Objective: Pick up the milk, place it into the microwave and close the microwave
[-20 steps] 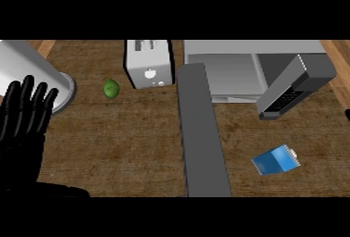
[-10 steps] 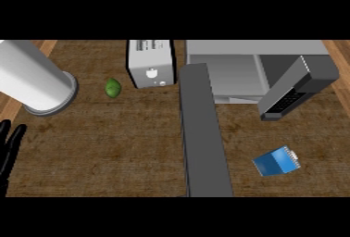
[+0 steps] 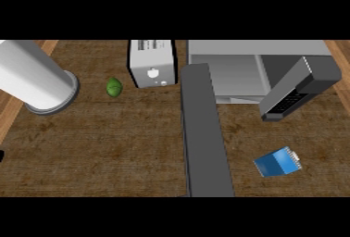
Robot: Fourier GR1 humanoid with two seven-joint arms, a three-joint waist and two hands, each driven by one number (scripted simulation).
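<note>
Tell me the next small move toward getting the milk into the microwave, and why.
Probably bring the right hand in over the blue milk carton to grasp it. The carton lies untouched on the counter, no hand is near it, and the microwave behind it already stands with its door swung open.

The milk (image 3: 278, 162) lies on the counter (image 3: 103, 148), before the open microwave (image 3: 256, 69), right of the toaster (image 3: 153, 65).

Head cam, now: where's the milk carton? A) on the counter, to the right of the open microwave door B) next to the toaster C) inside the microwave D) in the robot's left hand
A: the blue milk carton lies on the wooden counter, to the right of the open microwave door, apart from the microwave and held by no hand.
</note>
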